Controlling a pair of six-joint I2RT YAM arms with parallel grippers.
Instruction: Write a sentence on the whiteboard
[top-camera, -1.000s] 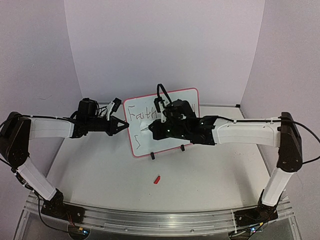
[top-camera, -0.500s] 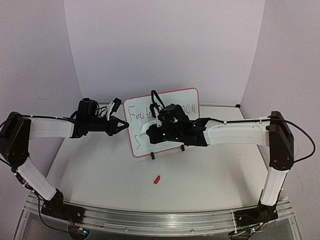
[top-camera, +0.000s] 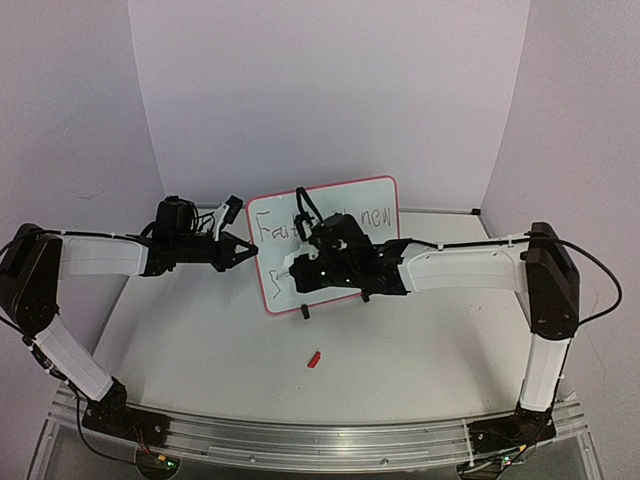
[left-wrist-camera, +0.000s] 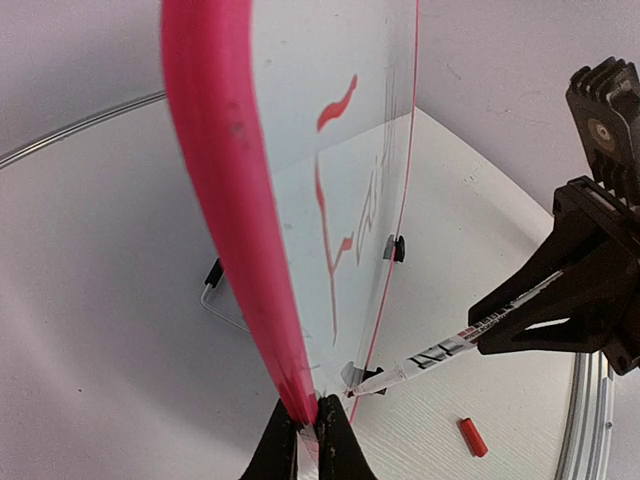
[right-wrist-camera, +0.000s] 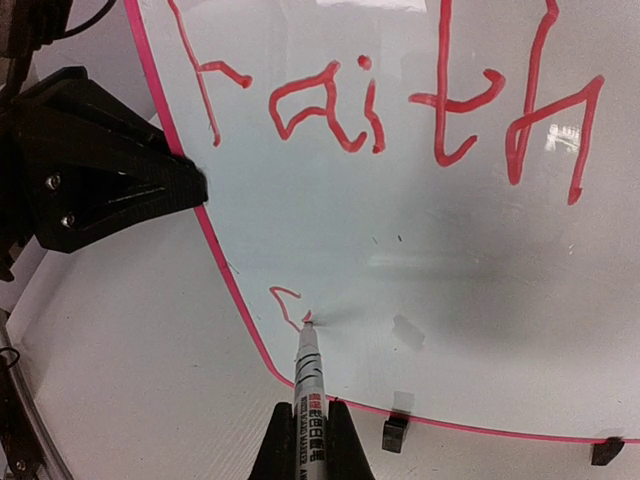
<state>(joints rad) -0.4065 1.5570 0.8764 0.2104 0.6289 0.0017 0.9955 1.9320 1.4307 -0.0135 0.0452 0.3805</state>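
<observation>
One small red plastic pen cap (top-camera: 314, 358) lay on the white bench (top-camera: 200, 340), in front of the small glossy white whiteboard with a red-pink rim (right-wrist-camera: 470, 250) and well apart from it. The whiteboard stood upright on two black feet (right-wrist-camera: 397, 432) at its lower edge. At its left edge the left hand (left-wrist-camera: 308, 418) was pressed together on the rim, pinching it. In front of its face the right hand (right-wrist-camera: 311, 420) pinched one white marker with black print (right-wrist-camera: 308, 365), the print too small to read. The marker's tip touched the whiteboard's lower left area, beside a single short curved red stroke (right-wrist-camera: 285, 300). Above that, the red handwritten sentence (right-wrist-camera: 400, 110) showed "Faith", with "new" at the right end of the upper line; from above, the right hand hid the stretch between.
</observation>
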